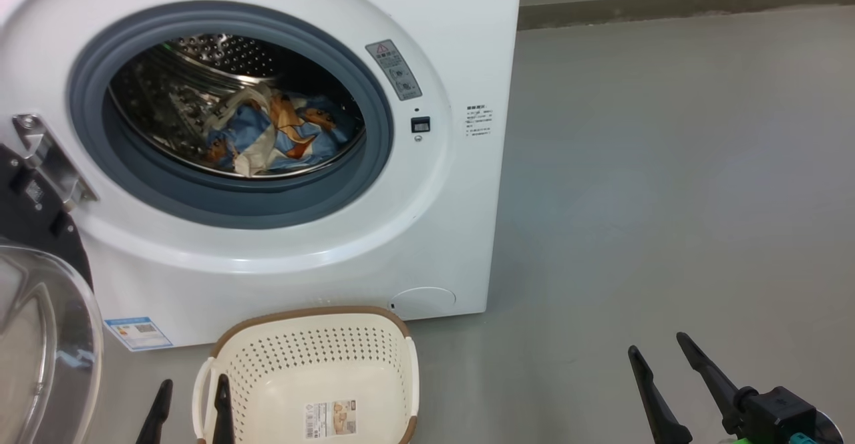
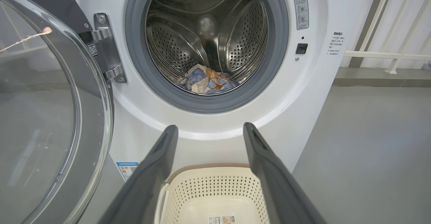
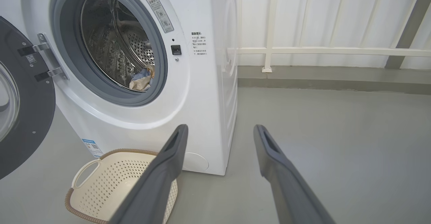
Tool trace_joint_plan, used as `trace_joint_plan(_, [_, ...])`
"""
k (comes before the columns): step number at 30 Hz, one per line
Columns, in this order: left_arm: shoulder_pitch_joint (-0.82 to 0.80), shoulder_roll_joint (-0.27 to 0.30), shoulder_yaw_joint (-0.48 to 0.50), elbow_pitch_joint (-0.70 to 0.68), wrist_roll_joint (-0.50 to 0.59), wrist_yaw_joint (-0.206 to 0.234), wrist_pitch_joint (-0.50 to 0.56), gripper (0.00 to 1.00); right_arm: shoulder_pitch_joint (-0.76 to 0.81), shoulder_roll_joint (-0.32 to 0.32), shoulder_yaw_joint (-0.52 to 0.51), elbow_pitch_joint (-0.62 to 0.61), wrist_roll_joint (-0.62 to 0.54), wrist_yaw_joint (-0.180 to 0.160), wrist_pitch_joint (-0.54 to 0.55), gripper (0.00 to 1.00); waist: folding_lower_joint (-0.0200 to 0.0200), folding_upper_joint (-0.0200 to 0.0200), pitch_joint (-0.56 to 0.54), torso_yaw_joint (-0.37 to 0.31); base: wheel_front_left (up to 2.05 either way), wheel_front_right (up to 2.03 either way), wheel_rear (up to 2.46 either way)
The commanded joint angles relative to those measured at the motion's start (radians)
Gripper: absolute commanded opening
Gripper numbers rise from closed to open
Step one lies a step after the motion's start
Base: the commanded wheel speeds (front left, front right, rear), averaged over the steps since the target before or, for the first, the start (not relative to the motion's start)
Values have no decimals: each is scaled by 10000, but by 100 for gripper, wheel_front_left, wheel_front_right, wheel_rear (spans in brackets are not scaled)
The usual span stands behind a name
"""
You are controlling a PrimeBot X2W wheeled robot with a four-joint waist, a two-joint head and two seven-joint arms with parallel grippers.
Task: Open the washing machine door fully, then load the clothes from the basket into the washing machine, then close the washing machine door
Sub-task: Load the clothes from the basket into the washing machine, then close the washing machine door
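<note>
Grippers spread wide, laundry lying in the drum

I am holding my left gripper (image 2: 210, 127) with its two long dark fingers spread as far apart as they go. It is gripping nothing and touching nothing, and it is hanging by the left end of the small cream-white perforated plastic basket with the brown woven-look rim (image 1: 307, 314), pointing at the machine's front. My right gripper (image 3: 221, 127) is hanging just as wide and empty over the grey floor (image 1: 668, 163), well to the right of the basket.

The big white front-loading washing machine (image 1: 454, 43) is standing with its large round door of glossy black ring and bulging clear glass (image 2: 40, 116) swung out to my left on a silver metal hinge (image 1: 47, 157). The light blue clothes with orange-brown print and a cream-white piece (image 1: 280, 133) are lying at the bottom of the perforated steel drum (image 2: 242, 32), behind the grey rubber gasket (image 1: 87, 117).

A grey warning label with a red triangle (image 1: 394, 70) is sitting right of the opening, with black lines of print (image 1: 479, 120) further right. A blue sticker (image 1: 138, 332) is showing at the front's lower left corner, a small code sticker (image 2: 93, 50) on the hinge, and a barcode label (image 1: 330, 419) on the basket's floor. I am finding all the wording too small to read.
</note>
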Motion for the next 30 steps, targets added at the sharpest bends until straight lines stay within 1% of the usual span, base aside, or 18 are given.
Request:
trace_joint_plan(1, [-274,102,386,-150,107,-60,-121,100,-84,-101,159,-304,-60,16,0,100,0,0,-41,37,0,0,0])
trace_joint_plan(12, [-275,-77,485,51,296,-390,-121,100,12,-90,94,-294,-74,16,14,100,0,0,-188,126,0,0,0])
trace_joint_plan(30, [-279,-299,825,293,572,-798,-122,100,23,-36,50,-246,-93,16,-12,100,0,0,-331,122,0,0,0])
